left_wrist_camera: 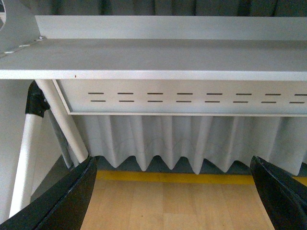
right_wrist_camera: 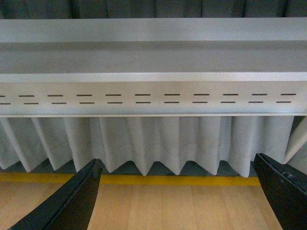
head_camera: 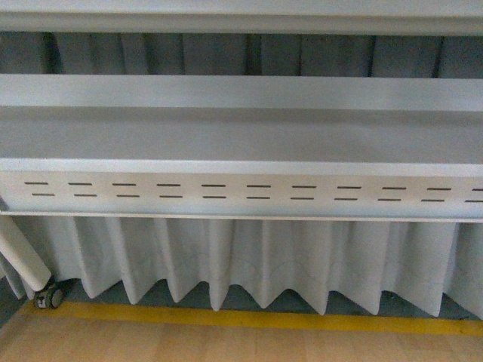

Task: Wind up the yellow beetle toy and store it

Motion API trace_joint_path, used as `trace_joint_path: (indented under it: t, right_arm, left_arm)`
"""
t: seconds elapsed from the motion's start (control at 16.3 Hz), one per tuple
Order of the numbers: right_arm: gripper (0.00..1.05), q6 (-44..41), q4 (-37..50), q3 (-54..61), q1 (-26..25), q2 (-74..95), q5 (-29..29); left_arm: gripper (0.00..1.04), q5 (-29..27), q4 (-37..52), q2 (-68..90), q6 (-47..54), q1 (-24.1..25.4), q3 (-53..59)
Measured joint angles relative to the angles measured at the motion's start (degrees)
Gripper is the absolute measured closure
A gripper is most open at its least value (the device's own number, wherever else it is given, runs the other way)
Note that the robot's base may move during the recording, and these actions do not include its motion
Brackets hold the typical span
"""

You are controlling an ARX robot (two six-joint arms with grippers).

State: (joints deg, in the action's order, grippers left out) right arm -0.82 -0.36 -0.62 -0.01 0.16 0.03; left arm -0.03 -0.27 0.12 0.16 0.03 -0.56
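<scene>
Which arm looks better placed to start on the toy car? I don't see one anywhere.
Neither, from these views. The left gripper and right gripper are both open and empty, each facing a grey shelf over wooden floor. No toy car shows anywhere, so nothing favours a side.

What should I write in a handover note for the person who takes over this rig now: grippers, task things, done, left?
Left gripper: open, holding nothing.
Right gripper: open, holding nothing.
The yellow beetle toy shows in no view. The cameras see only a grey metal shelf, a pleated grey curtain and a yellow floor line.
Done: nothing that can be seen.
Left: find the toy, wind it, store it.
</scene>
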Motion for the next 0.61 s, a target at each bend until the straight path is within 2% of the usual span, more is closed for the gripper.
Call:
trace_joint_path:
  t: [0.61]
  right_arm:
    - [0.07, 0.00, 0.13, 0.00, 0.00, 0.00, -0.02]
  left_arm:
    - [0.07, -0.02, 0.04, 0.00, 0.00, 0.00, 0.00]
